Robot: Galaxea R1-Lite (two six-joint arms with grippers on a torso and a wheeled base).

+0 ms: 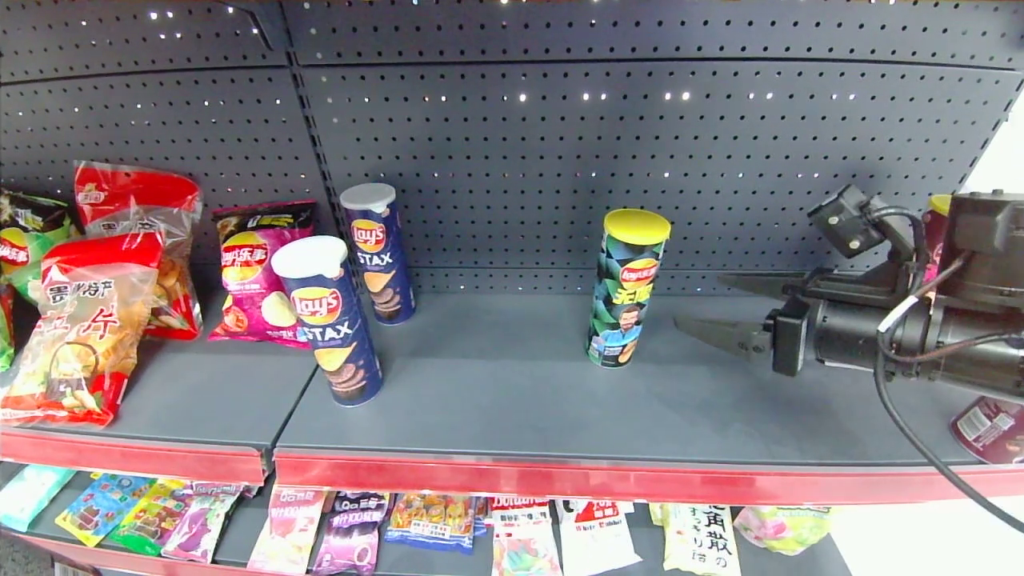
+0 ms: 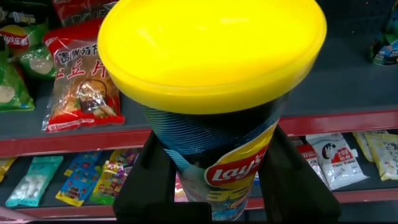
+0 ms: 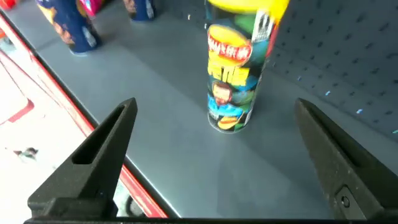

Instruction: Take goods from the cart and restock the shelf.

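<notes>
A: Fingers [image 3: 99,158] on the right gripper [image 1: 704,302], what state?
B: Spread wide, nothing between them. Tips point at the standing can [image 1: 628,296], near it but apart. The gripper hangs just above the shelf board [image 1: 512,400].
A: Left gripper [image 2: 214,186]?
B: Clamped on the held can [image 2: 211,50]. Yellow lid, dark fingers [image 2: 140,186] pressing both sides of the body below the lid. It's held out in front of the shelves.
A: Standing can detail?
B: Yellow lid, blue-green pattern, upright on the shelf board in the middle section, a little forward of the pegboard back [image 1: 640,144]. Same look as the held can.
A: Neighbours?
B: Two white-lidded blue cans to its left, well apart from it. Front blue can [image 1: 332,320] sits toward the red front strip [image 1: 512,476], rear blue can [image 1: 380,252] is by the pegboard. Both are upright and close together, contact unclear.
A: Further left?
B: Pink chip bag [image 1: 256,272] leaning behind the front blue can, then red snack bags [image 1: 80,336] on the next section.
A: Right side?
B: Dark red can [image 1: 988,428] under the right arm, mostly hidden.
A: Below?
B: Small packets [image 1: 432,520] in a row on the lower shelf.
</notes>
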